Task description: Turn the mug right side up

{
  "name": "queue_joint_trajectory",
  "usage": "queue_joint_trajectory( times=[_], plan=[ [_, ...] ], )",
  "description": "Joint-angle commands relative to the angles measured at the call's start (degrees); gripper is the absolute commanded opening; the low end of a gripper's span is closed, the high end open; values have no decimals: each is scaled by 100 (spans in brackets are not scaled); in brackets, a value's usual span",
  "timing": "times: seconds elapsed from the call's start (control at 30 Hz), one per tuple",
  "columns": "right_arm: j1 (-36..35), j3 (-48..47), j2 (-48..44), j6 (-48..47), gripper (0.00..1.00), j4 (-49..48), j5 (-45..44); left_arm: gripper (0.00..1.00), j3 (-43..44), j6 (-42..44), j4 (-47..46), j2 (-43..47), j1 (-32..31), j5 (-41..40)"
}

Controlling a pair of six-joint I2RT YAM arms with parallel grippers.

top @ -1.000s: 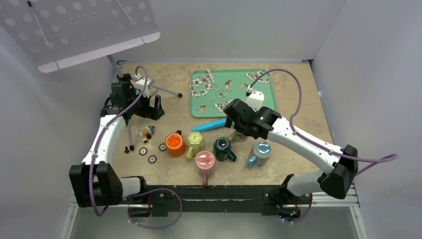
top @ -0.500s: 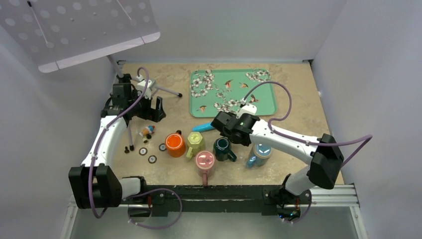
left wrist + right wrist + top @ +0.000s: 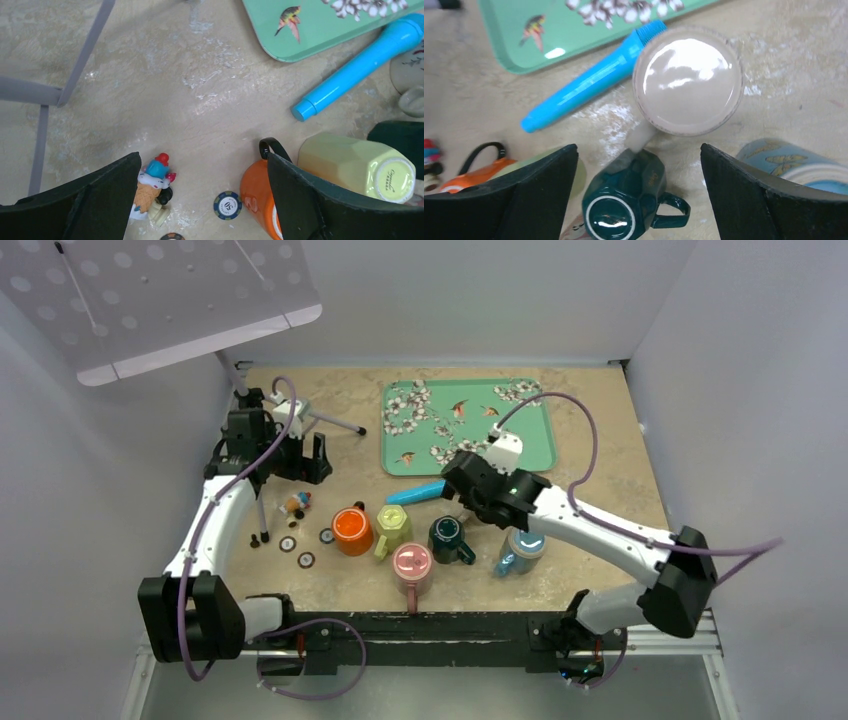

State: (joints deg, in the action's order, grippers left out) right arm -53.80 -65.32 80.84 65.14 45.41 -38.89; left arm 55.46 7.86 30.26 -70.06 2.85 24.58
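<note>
Six mugs sit on the table (image 3: pixel 175 90), and none shows its inside. The beige mug (image 3: pixel 688 80), the one to be turned, stands base up just beside the blue cylinder (image 3: pixel 589 87) and near the tray's front edge. Its handle points toward the dark green mug (image 3: pixel 624 192), which is also base up. The yellow mug (image 3: pixel 355 165) shows its stamped base. The orange mug (image 3: pixel 257 192) sits touching or just beside it, and which way up it stands is unclear. The pink mug (image 3: pixel 412 565) is nearest the arm bases. The blue butterfly mug (image 3: pixel 791 160) is standing, not lying over. The one teal tray (image 3: pixel 430 430) shows painted flowers and birds. There is one blue cylinder, three poker chips (image 3: pixel 306 560) in the top view, and one ice-cream toy (image 3: pixel 151 182). The right gripper (image 3: pixel 639 150) hangs over the beige mug with its fingers wide apart, holding nothing. The left gripper (image 3: pixel 202 165) is above the toy and the orange mug, fingers also spread, with nothing between them.
</note>
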Motion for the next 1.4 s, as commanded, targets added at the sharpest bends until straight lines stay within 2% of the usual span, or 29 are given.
queue_joint_trajectory(
  times=[0.0,0.1,0.23,0.37,0.5,1.1,1.23,1.37],
  plan=[
    [758,389,-1204,-1457,98,-1279,324,100,-66,-940,-432,51,-21,-820],
    [1761,1015,-2119,-2214,98,-2076,977,100,-165,-1227,-522,76,-21,-842],
    [3086,1416,-2771,-3094,99,-2482,1609,100,-357,-1434,-794,139,-19,-1052],
    [4343,1577,-2644,-3700,99,-2762,2475,100,-480,-1333,-895,195,-22,-1236],
    [4879,1530,-2370,-3916,99,-2805,2628,100,-552,-1290,-883,275,-20,-1270],
    [4966,1786,-2660,-3593,98,-2487,2603,100,-650,-1216,-965,298,-21,-1329],
    [4653,1471,-2952,-2960,93,-1743,2281,100,-640,-1214,-960,289,-20,-1353],
    [3552,1441,-3435,-1799,76,-1207,1457,100,-562,-1177,-859,306,-19,-1409]
  ],
)
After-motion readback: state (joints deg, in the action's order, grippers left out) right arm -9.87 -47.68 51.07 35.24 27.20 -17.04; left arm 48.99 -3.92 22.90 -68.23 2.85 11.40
